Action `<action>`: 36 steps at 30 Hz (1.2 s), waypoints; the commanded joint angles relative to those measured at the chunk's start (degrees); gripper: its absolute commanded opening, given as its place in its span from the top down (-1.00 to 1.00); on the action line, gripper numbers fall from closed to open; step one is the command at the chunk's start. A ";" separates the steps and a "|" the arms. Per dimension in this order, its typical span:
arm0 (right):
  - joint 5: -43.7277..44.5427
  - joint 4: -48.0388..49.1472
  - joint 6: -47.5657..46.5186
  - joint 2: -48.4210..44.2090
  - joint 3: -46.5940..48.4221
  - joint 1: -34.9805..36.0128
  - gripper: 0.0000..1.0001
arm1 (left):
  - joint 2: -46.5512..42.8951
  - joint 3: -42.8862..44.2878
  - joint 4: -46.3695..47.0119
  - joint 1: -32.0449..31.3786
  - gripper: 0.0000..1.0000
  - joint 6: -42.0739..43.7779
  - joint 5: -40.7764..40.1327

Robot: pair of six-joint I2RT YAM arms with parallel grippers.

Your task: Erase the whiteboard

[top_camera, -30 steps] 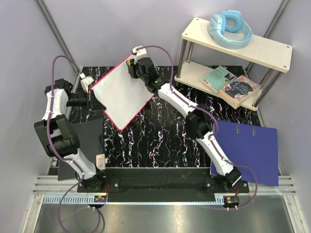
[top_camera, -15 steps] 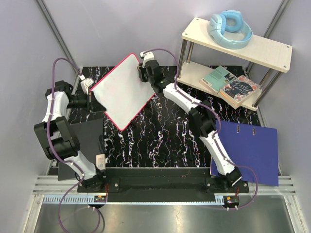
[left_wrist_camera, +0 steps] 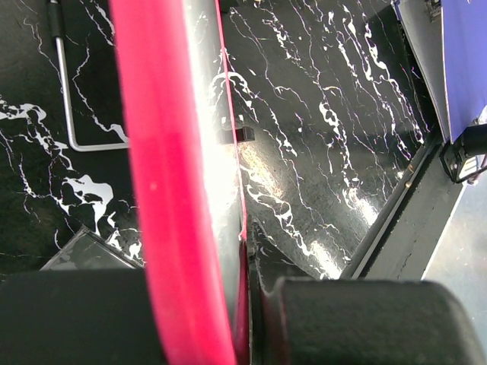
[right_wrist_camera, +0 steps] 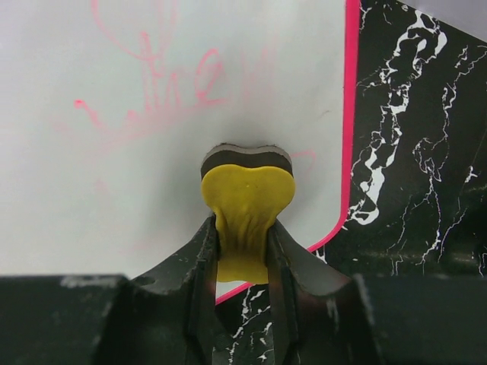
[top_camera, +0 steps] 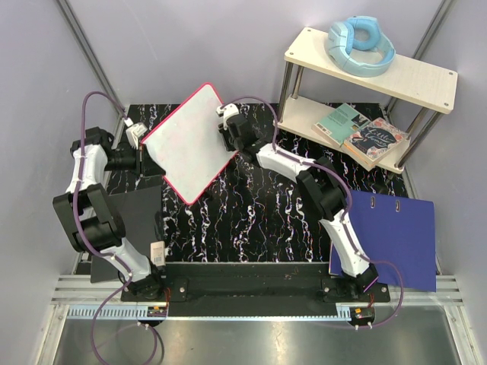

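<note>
From above, the whiteboard [top_camera: 186, 141] stands tilted over the black marbled worktop [top_camera: 243, 220], just left of the shelf [top_camera: 365, 91]. The left hand [top_camera: 146, 157] is at the board edge farthest from the shelf, and the right hand [top_camera: 224, 134] at the edge nearest it.

The left wrist view shows the left hand [left_wrist_camera: 228, 304] clamped shut on the board's red rim [left_wrist_camera: 171, 190], seen edge-on.

In the right wrist view, the right hand [right_wrist_camera: 243, 228] pinches a yellow eraser [right_wrist_camera: 247, 190]. Its dark face lies against the board, below faint pink marker traces [right_wrist_camera: 167, 91].

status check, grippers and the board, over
Left gripper shut on whiteboard rim, board held tilted. Right gripper shut on yellow eraser, at board face near a corner. Faint pink scribbles not yet wiped. Nothing blocking.
</note>
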 commanded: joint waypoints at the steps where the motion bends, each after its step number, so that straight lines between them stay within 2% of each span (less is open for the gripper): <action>1: -8.84 4.86 4.02 1.41 2.52 6.24 1.00 | -2.27 -1.40 4.87 -2.21 1.00 11.76 -14.70; 8: -11.73 4.42 5.35 2.91 10.43 7.30 1.00 | -3.06 -2.01 4.52 -2.56 1.00 12.55 -15.49; 11: -10.95 6.35 4.38 2.20 10.87 8.27 1.00 | -3.24 -2.28 4.17 -2.65 1.00 12.82 -15.49; 18: -8.40 4.08 4.03 6.24 19.39 8.18 1.00 | -2.80 -2.54 3.81 -2.74 1.00 12.82 -15.32; 23: -7.70 7.22 5.96 6.16 18.44 8.18 1.00 | -2.80 -2.54 3.64 -2.82 1.00 13.08 -15.32; 25: -2.79 8.47 6.14 6.24 17.47 7.83 1.00 | -2.71 -2.54 3.64 -2.82 1.00 13.08 -15.49; 28: 0.66 5.32 9.81 8.60 20.45 5.47 1.00 | -2.71 -2.63 3.38 -2.82 1.00 13.08 -15.49; 32: -1.36 0.74 19.65 9.67 20.99 1.68 1.00 | -2.89 -2.63 3.29 -2.91 1.00 13.17 -15.49; 36: -2.69 -2.24 23.97 9.67 19.14 0.09 1.00 | -2.89 -2.63 3.29 -2.82 1.00 13.17 -15.32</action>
